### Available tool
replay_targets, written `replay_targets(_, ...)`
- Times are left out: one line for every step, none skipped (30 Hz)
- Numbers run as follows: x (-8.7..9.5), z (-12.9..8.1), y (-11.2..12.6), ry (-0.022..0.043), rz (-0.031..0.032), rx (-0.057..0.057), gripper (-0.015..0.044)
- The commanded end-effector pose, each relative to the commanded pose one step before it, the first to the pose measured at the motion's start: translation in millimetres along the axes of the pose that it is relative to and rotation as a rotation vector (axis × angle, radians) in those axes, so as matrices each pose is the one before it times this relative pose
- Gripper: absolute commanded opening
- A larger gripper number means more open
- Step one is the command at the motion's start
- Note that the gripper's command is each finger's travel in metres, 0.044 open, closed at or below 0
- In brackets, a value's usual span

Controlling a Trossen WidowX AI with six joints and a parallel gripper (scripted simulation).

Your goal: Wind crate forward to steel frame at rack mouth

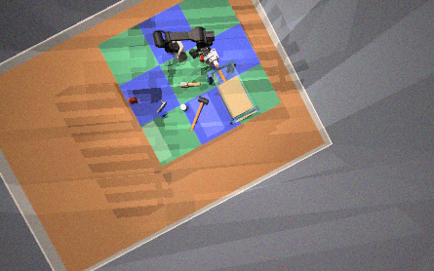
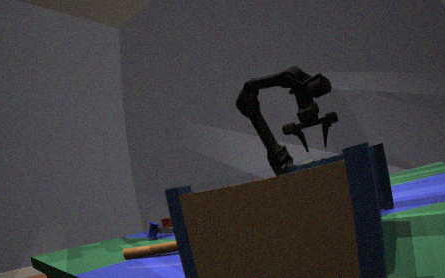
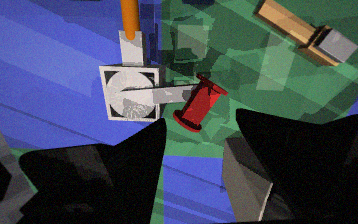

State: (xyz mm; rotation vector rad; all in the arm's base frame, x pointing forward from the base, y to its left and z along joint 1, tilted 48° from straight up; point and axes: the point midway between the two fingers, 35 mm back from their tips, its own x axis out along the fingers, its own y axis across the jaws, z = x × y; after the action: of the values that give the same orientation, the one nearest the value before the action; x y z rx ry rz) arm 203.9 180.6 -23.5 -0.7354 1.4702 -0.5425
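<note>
The grey square winch [image 3: 130, 93] [image 1: 214, 58] sits on the mat with its round drum on top. The handle is seated in it: a grey arm runs from the drum to a red grip [image 3: 200, 102]. An orange strap [image 3: 129, 17] [image 1: 221, 75] runs from the winch toward the cubby. The tan crate [image 1: 235, 97] [image 2: 270, 225] lies inside the clear-panelled cubby with dark blue posts [image 2: 362, 200]. My gripper [image 3: 199, 118] [image 2: 315, 137] [image 1: 205, 53] is open and empty. It hangs above the red grip, apart from it.
A hammer [image 1: 198, 113], a small wooden-handled tool [image 1: 189, 84] [image 3: 305, 35], a white ball [image 1: 183, 106], a grey bar [image 1: 161, 106] and a red block [image 1: 133, 100] lie on the blue and green mat. The steel frame [image 1: 244, 116] stands at the cubby's mouth.
</note>
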Motion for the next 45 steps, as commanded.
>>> replay_targets(-1.66, -3.66, -1.11, 0.00951, -0.00278, 0.6213, 0.0394)
replay_targets(-0.1, -0.08, -0.14, 0.00017, -0.0002, 0.0442, 0.042)
replay_targets(-0.03, -0.02, -0.05, 0.00006, -0.00007, 0.0147, 0.044)
replay_targets(0.0, 0.0, 0.0, 0.0, 0.0, 0.0, 0.044)
replay_targets(0.0, 0.0, 0.0, 0.0, 0.0, 0.0, 0.044)
replay_targets(0.0, 0.0, 0.0, 0.0, 0.0, 0.0, 0.044)
replay_targets(0.0, 0.0, 0.0, 0.0, 0.0, 0.0, 0.044)
replay_targets(0.0, 0.0, 0.0, 0.0, 0.0, 0.0, 0.044)
replay_targets(0.0, 0.0, 0.0, 0.0, 0.0, 0.0, 0.044)
replay_targets(0.0, 0.0, 0.0, 0.0, 0.0, 0.0, 0.044)
replay_targets(0.0, 0.0, 0.0, 0.0, 0.0, 0.0, 0.044)
replay_targets(0.0, 0.0, 0.0, 0.0, 0.0, 0.0, 0.044)
replay_targets(0.0, 0.0, 0.0, 0.0, 0.0, 0.0, 0.044)
replay_targets(0.0, 0.0, 0.0, 0.0, 0.0, 0.0, 0.044)
replay_targets(0.0, 0.0, 0.0, 0.0, 0.0, 0.0, 0.044)
replay_targets(0.0, 0.0, 0.0, 0.0, 0.0, 0.0, 0.044)
replay_targets(0.0, 0.0, 0.0, 0.0, 0.0, 0.0, 0.044)
replay_targets(0.27, 0.01, 0.04, 0.0, 0.00002, 0.0, 0.044)
replay_targets(0.54, 0.02, 0.09, 0.00001, 0.00003, 0.0, 0.044)
replay_targets(0.8, 0.04, 0.12, 0.00001, 0.00004, 0.0, 0.044)
replay_targets(1.07, 0.05, 0.16, 0.00001, 0.00006, 0.0, 0.044)
replay_targets(1.34, 0.06, 0.2, 0.00001, 0.00007, 0.0, 0.044)
replay_targets(1.56, 0.07, 0.22, 0.00001, 0.00008, 0.0, 0.044)
replay_targets(1.64, 0.07, 0.22, 0.00001, 0.00008, 0.0, 0.044)
replay_targets(1.65, 0.06, 0.21, 0.00001, 0.00007, 0.0, 0.044)
replay_targets(1.65, 0.06, 0.2, 0.00001, 0.00007, 0.0, 0.044)
replay_targets(1.65, 0.06, 0.19, 0.0, 0.00007, 0.0, 0.044)
replay_targets(1.65, 0.06, 0.18, 0.0, 0.00006, 0.0, 0.044)
replay_targets(1.65, 0.06, 0.17, 0.0, 0.00006, 0.0, 0.044)
replay_targets(1.65, 0.05, 0.16, 0.0, 0.00005, 0.0, 0.044)
replay_targets(1.65, 0.05, 0.15, -0.00001, 0.00005, 0.0, 0.044)
replay_targets(1.65, 0.05, 0.14, -0.00001, 0.00004, 0.0, 0.044)
replay_targets(1.65, 0.05, 0.13, -0.00001, 0.00004, 0.0, 0.044)
replay_targets(1.65, 0.04, 0.12, -0.00001, 0.00004, 0.0, 0.044)
replay_targets(1.64, 0.04, 0.11, -0.00002, 0.00003, 0.0, 0.044)
replay_targets(1.64, 0.04, 0.1, -0.00002, 0.00003, 0.0, 0.044)
replay_targets(1.64, 0.04, 0.09, -0.00002, 0.00002, 0.0, 0.044)
replay_targets(1.64, 0.03, 0.08, -0.00002, 0.00002, 0.0, 0.044)
replay_targets(1.64, 0.03, 0.07, -0.00002, 0.00001, 0.0, 0.044)
replay_targets(1.64, 0.03, 0.05, -0.00003, 0.00001, 0.0, 0.044)
replay_targets(1.64, 0.03, 0.04, -0.00003, 0.00001, 0.0, 0.044)
replay_targets(1.63, 0.02, 0.03, -0.00003, 0.0, 0.0, 0.044)
replay_targets(1.63, 0.02, 0.02, -0.00003, 0.0, 0.0, 0.044)
replay_targets(1.63, 0.02, 0.01, -0.00004, -0.00001, 0.0, 0.044)
replay_targets(1.63, 0.01, 0.0, -0.00004, -0.00001, 0.0, 0.044)
